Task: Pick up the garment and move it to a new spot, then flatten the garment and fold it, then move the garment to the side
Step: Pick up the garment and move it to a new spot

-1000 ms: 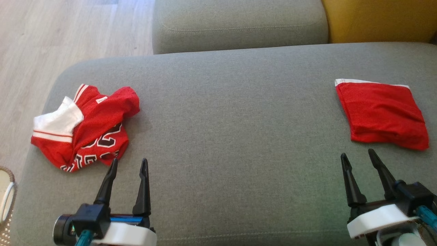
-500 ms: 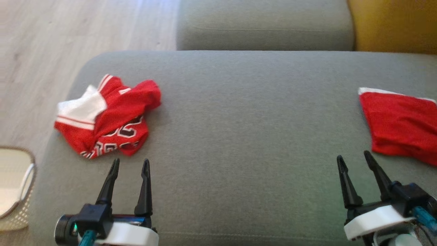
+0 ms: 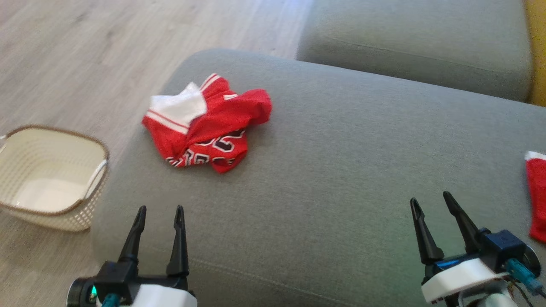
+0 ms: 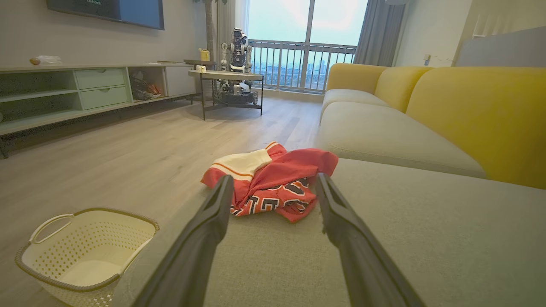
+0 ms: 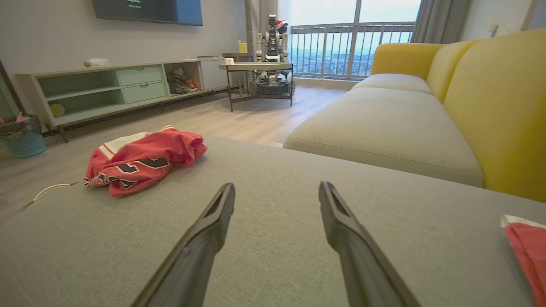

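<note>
garment [image 3: 209, 123]: soft red cloth, printed | sofa [image 3: 341, 179]: grey woven cloth, matt | floor [image 3: 85, 51]: pale wood, smooth | basket [image 3: 64, 218]: cream perforated plastic, matt

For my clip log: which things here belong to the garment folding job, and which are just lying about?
Job: crumpled red jersey, grey sofa seat, left gripper, right gripper, both open.
Lying about: cream basket on the floor, red cloth at the seat's right edge.
</note>
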{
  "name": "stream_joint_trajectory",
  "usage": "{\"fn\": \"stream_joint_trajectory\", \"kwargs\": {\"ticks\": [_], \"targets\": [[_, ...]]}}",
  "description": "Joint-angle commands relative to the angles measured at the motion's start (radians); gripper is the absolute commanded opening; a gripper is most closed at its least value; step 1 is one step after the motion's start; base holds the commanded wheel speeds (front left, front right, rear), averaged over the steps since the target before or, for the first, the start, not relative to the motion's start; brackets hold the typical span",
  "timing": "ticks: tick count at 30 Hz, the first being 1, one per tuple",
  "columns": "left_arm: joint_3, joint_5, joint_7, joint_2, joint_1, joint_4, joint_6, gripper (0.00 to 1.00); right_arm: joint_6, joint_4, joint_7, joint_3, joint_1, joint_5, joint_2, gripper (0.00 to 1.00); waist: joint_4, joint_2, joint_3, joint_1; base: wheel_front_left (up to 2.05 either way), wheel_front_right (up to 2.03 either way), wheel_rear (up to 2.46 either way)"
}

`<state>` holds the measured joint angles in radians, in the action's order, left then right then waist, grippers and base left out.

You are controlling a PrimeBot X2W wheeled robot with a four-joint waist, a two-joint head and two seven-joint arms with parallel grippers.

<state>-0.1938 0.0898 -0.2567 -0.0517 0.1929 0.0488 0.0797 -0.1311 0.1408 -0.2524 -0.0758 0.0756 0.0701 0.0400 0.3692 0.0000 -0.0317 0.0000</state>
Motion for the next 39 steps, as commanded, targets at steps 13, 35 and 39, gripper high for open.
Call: {"fn": "stream_joint_trajectory", "kwargs": {"ticks": [13,35,39], "targets": [[0.069,0.002,-0.005,-0.013,-0.260,0.038,-0.062,1.00,0.000,-0.045,-0.009,0.042,-0.057,-0.066,0.010,1.00,0.067,0.0000,0.138,0.0000,0.00,0.00,0.00],[0.173,0.340,0.431,-0.129,-1.167,-0.943,-0.206,1.00,0.000,-0.048,-0.009,0.035,-0.253,-0.198,0.010,1.00,-0.079,0.0000,0.452,0.0000,0.00,0.00,0.00],[0.141,0.365,0.483,-0.132,-1.212,-1.049,-0.209,1.00,0.000,-0.047,-0.009,0.021,-0.270,-0.215,0.010,1.00,-0.097,0.0000,0.491,0.0000,0.00,0.00,0.00]]}}
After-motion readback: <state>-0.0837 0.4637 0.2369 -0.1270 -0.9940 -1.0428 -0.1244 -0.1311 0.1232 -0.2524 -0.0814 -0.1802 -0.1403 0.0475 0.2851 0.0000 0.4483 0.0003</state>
